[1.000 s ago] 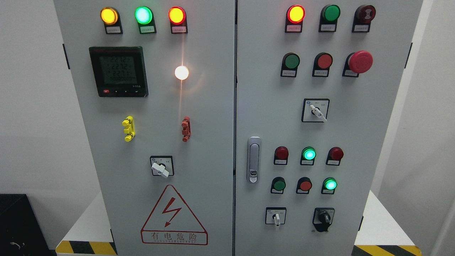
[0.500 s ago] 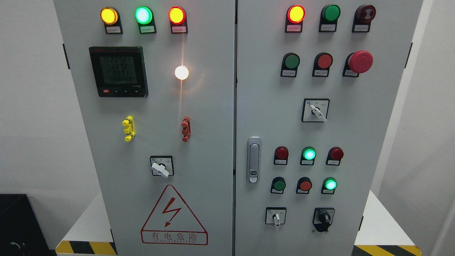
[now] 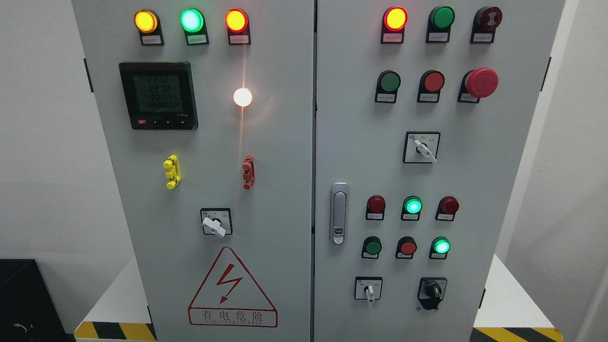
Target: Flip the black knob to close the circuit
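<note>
At the far left a black box (image 3: 21, 297) stands low beside the grey cabinet (image 3: 285, 142). On the left door there are three lit lamps on top, a digital meter (image 3: 158, 95), a bright white lamp (image 3: 242, 97), a yellow clip (image 3: 172, 171) and a red clip (image 3: 248, 172), then a white selector switch (image 3: 214, 224) above the red warning triangle (image 3: 232, 289). On the right door, past the silver door handle (image 3: 338, 213), are rows of lamps and buttons, with a red mushroom button (image 3: 480, 82) high up. The black knob (image 3: 432, 289) sits at the lower right of this door, just beside a small white switch (image 3: 369, 290). I judge the knob to be small, rigid and smooth, turning stiffly with a click; it should be pinched by its raised middle wing and twisted, not pushed. No robot hand shows in the head view, so how the fingers stand cannot be told, and nothing touches the knob.
</note>
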